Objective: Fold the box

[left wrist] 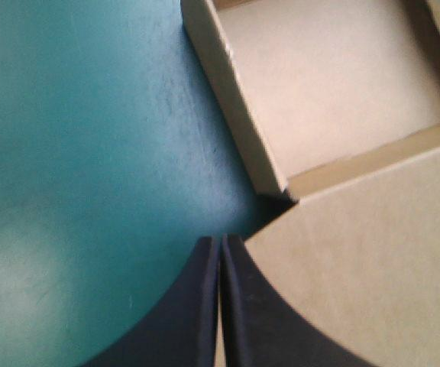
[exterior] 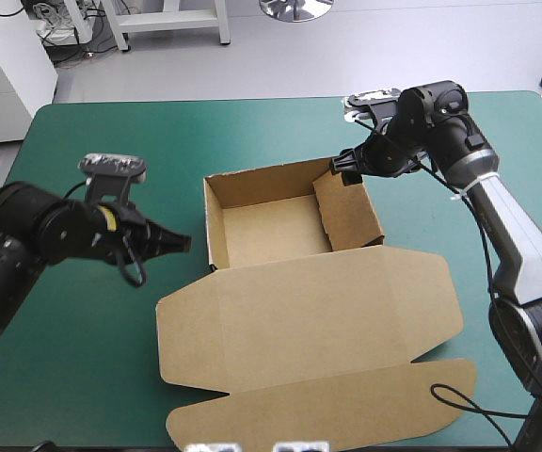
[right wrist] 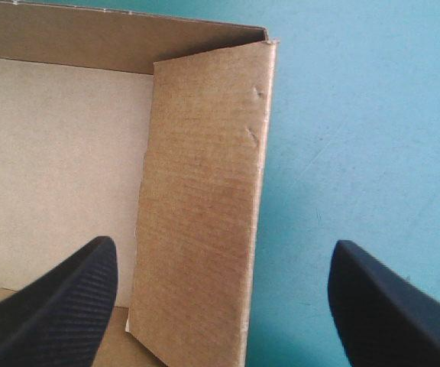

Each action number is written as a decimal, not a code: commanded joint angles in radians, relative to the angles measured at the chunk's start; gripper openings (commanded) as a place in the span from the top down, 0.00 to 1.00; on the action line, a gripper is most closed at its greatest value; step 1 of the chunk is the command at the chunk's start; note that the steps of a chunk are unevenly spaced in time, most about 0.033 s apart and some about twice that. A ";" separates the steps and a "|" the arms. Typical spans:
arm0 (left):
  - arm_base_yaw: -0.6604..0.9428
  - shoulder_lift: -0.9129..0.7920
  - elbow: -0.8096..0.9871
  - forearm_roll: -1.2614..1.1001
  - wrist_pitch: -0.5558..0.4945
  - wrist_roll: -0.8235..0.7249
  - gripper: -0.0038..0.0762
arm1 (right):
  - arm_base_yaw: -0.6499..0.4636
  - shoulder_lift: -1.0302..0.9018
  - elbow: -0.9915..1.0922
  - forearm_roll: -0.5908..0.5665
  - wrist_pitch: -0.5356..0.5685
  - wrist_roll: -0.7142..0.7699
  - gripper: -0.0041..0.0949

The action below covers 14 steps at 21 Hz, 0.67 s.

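Note:
The brown box [exterior: 224, 221] stands mid-table as an open tray, its lid [exterior: 309, 330] lying flat toward the front edge. My left gripper [exterior: 181, 242] is shut with nothing in it, just left of the tray's left wall [left wrist: 235, 107], its tip [left wrist: 221, 243] near the corner where the lid [left wrist: 373, 267] begins. My right gripper [exterior: 346, 171] hovers open at the tray's far right corner. In the right wrist view its fingers [right wrist: 67, 302] straddle the right wall's flap [right wrist: 205, 191], which leans inward over the tray floor [right wrist: 52, 160].
The teal-green cover [exterior: 83, 358] runs wide on the left of the box and narrower on the right [exterior: 422, 217]. The lid's front flap [exterior: 327, 405] lies close to the table's front edge.

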State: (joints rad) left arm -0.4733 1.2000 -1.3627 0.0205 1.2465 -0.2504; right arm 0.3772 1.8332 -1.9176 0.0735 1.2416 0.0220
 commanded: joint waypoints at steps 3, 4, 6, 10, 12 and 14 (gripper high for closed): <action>-0.007 -0.334 0.215 -0.004 -0.090 0.038 0.96 | -0.003 -0.016 -0.020 -0.017 0.012 -0.039 0.25; -0.007 -0.397 0.258 -0.004 -0.108 0.063 0.96 | -0.003 -0.004 -0.018 -0.029 0.012 -0.043 0.25; -0.007 -0.501 0.337 -0.004 -0.144 0.084 0.96 | -0.003 0.012 0.008 -0.031 0.010 -0.046 0.25; -0.007 -0.650 0.474 -0.004 -0.183 0.104 0.96 | -0.003 0.018 0.102 -0.038 0.006 -0.050 0.25; -0.007 -0.695 0.519 -0.004 -0.203 0.104 0.96 | -0.003 0.018 0.139 -0.026 0.001 -0.054 0.25; -0.007 -0.734 0.561 -0.004 -0.220 0.104 0.96 | -0.003 0.018 0.165 -0.003 -0.003 -0.058 0.25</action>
State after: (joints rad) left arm -0.4733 0.5043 -0.8255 0.0205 1.1100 -0.1476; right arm 0.3772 1.9028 -1.7637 0.0488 1.2380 -0.0203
